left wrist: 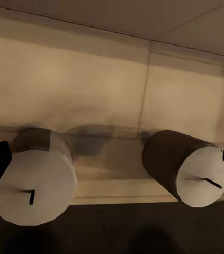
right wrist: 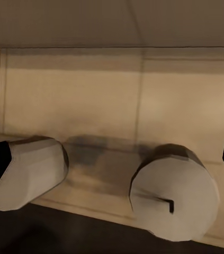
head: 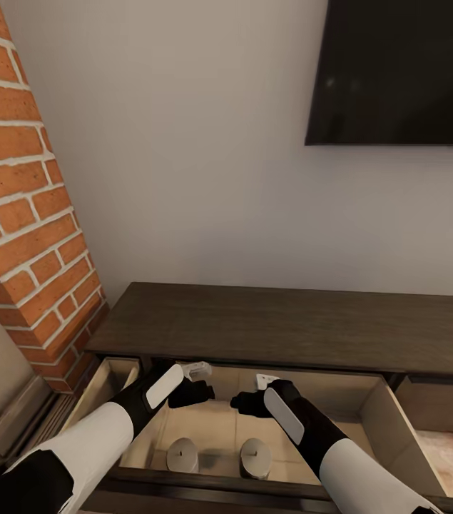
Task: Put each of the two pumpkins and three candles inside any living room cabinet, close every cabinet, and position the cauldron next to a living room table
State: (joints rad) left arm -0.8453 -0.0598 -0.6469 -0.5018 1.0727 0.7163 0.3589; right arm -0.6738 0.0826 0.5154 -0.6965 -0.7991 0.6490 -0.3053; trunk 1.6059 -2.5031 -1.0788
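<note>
There were two candles, one (head: 182,454) beside the other (head: 255,457), in one open drawer (head: 369,407) of one cabinet (head: 290,325). One TV (head: 397,71) hung above.

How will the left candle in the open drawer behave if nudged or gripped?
The left candle is a short, wide cylinder standing upright on the flat drawer floor, so it would probably slide rather than tip. Knocked over, its round side would likely roll. It looks rigid and smooth, so the grip may be slippery.
</note>
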